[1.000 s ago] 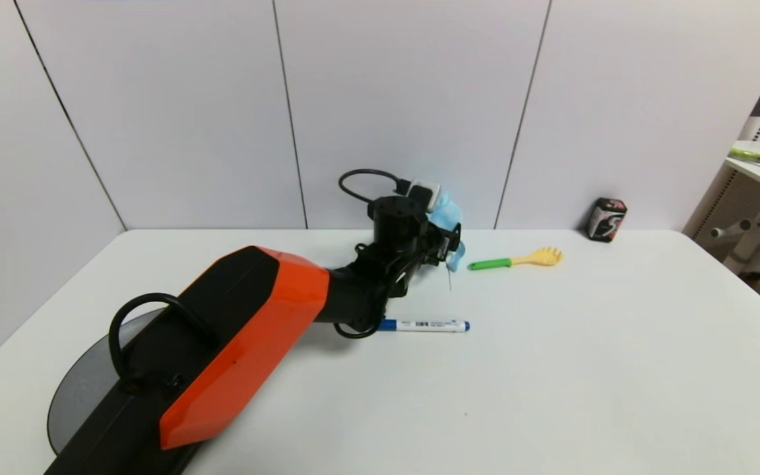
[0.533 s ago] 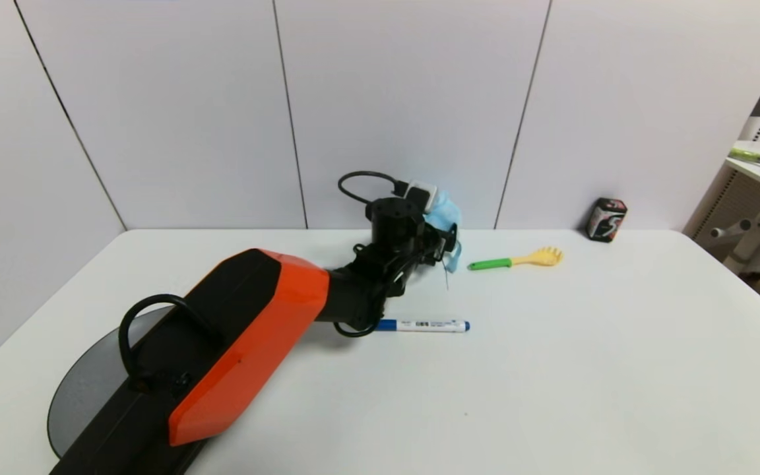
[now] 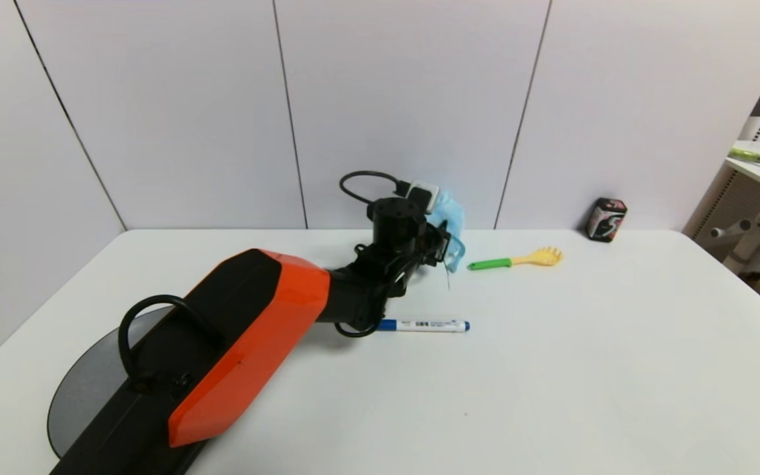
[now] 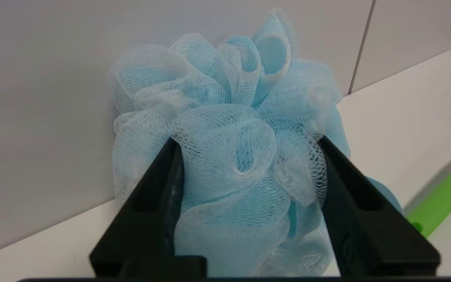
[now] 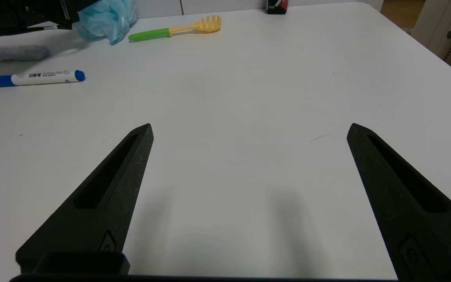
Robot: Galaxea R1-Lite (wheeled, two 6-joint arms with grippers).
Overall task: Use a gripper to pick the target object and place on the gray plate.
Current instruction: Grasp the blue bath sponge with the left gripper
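White table and pale wall panels fill the head view; the left gripper (image 3: 444, 243) reaches to twelve o'clock at the far edge, clamped on the pouf (image 3: 451, 214) near the wall, while the plate (image 3: 83, 386) lies at eight o'clock under the arm. From the left wrist, both fingers (image 4: 159, 184) press into the mesh, which bulges between and beyond them: light, soft, springy, best pinched through its dense middle. From the right wrist, the right gripper (image 5: 249, 133) hangs spread wide, holding nothing.
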